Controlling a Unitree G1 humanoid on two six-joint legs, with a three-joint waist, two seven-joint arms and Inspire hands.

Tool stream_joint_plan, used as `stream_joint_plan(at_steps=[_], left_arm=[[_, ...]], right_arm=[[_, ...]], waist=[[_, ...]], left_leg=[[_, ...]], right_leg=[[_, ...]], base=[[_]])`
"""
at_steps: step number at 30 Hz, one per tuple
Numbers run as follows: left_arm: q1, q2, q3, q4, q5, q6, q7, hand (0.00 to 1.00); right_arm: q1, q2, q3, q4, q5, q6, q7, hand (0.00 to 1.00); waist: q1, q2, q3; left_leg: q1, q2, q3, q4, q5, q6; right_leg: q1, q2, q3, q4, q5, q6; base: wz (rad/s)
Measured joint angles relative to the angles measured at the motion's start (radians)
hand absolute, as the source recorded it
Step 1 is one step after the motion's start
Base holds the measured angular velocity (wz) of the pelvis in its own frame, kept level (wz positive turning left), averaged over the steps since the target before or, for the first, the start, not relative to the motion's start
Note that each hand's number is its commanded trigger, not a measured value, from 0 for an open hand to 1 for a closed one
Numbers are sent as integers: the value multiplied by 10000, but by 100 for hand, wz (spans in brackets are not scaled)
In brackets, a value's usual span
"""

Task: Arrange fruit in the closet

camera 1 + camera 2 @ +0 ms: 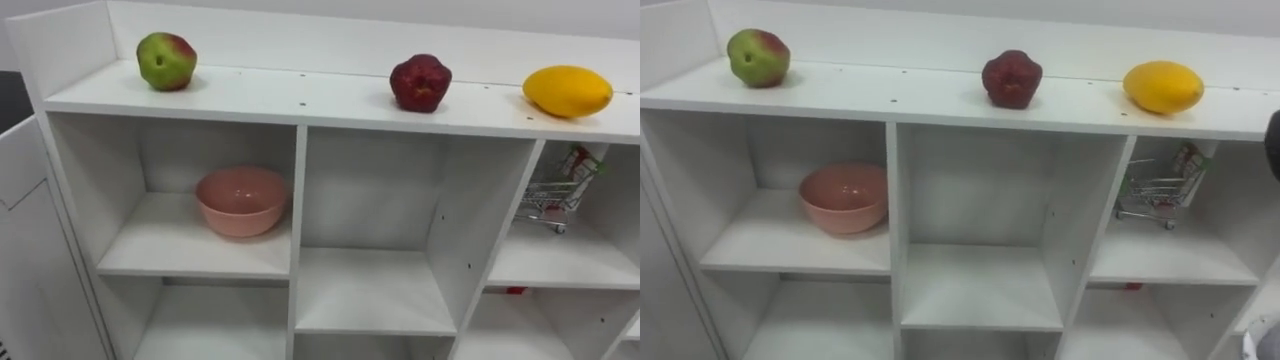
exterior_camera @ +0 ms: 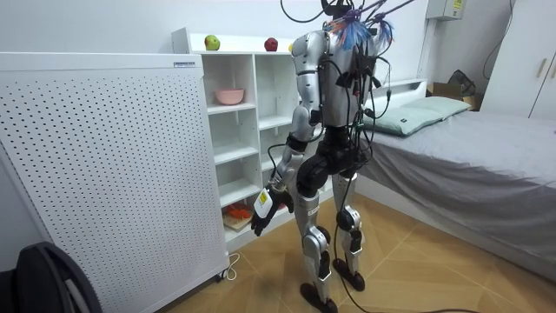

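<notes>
Three fruits lie on top of the white closet: a green-and-red apple at the left, a dark red apple in the middle and a yellow mango at the right. They are well apart from each other. I stand facing the closet. My left hand hangs low beside my thigh in the room view, fingers relaxed and holding nothing. A dark bit of my right hand shows at the right edge, level with the upper right compartment.
A pink bowl sits in the upper left compartment. A toy shopping cart stands in the upper right one. A white perforated panel stands left of the closet, and a bed is on my right.
</notes>
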Motion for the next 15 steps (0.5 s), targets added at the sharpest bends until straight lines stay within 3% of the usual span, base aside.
stream_joint_plan(at_steps=[5, 9, 15], left_arm=[[-77, 95, -101, -52, 52, -14, -157, 0], [-51, 192, -105, -46, 103, -15, -163, 0], [-146, 209, -117, -10, 69, -11, -166, 0]], right_arm=[[-383, -325, 299, -706, -34, 1, 536, 0], [-811, -837, 459, -713, -38, 2, 890, 0], [-898, -872, 1030, -788, 171, 9, 1840, 0]], waist=[[11, -22, -32], [44, -206, -17], [139, -365, 2]], left_leg=[[-71, 7, -17, -2, 10, -6], [22, 8, -13, -1, 18, -6], [22, 9, -60, 30, 18, -6]], right_leg=[[-115, -7, -97, 12, 0, 0], [-31, -2, -75, -15, 0, 0], [51, -1, -77, -23, 8, -4]], base=[[0], [0], [1]])
